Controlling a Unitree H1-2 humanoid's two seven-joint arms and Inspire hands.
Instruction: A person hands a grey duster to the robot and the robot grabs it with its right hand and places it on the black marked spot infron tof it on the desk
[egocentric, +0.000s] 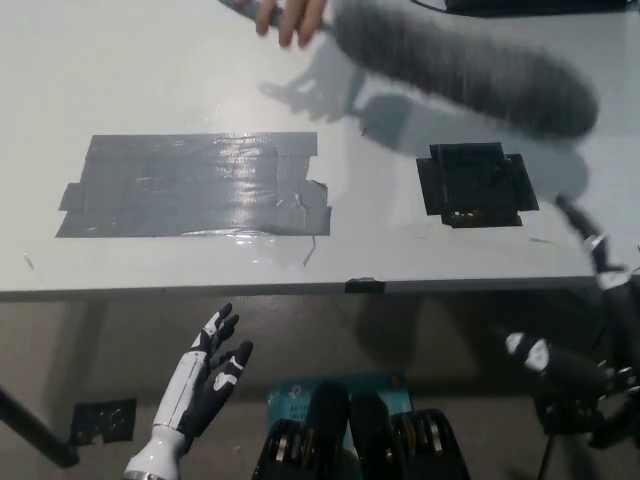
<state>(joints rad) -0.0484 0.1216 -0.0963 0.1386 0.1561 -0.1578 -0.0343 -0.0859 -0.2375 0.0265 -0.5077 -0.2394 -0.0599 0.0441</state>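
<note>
Duster (470, 70) is the matter here: grey, long and fluffy, blurred in the head view, held in the air over the tabletop (150, 80) up and to the left of the right robot hand (605, 300), well apart from it, its handle end in a person's hand (293, 18) at the far edge. Going by size, the tabletop comes first, pale and wide, lying ahead of both hands; on it a broad patch of grey tape (195, 185) sits beyond the left robot hand (215, 365), and a smaller black marked spot (475, 185) lies just ahead and left of the right robot hand, almost under the duster's fluffy tip. The right robot hand is black, raised at the near right edge of the tabletop and holding nothing; it is too blurred to tell how far its fingers are spread. The left robot hand, white, rests below the tabletop edge with fingers apart and empty. I judge the handover step is in hand and the grasp not yet made; the next move calls for the right robot hand to reach up and left to the duster, close round it, then lower it onto the black marked spot
</note>
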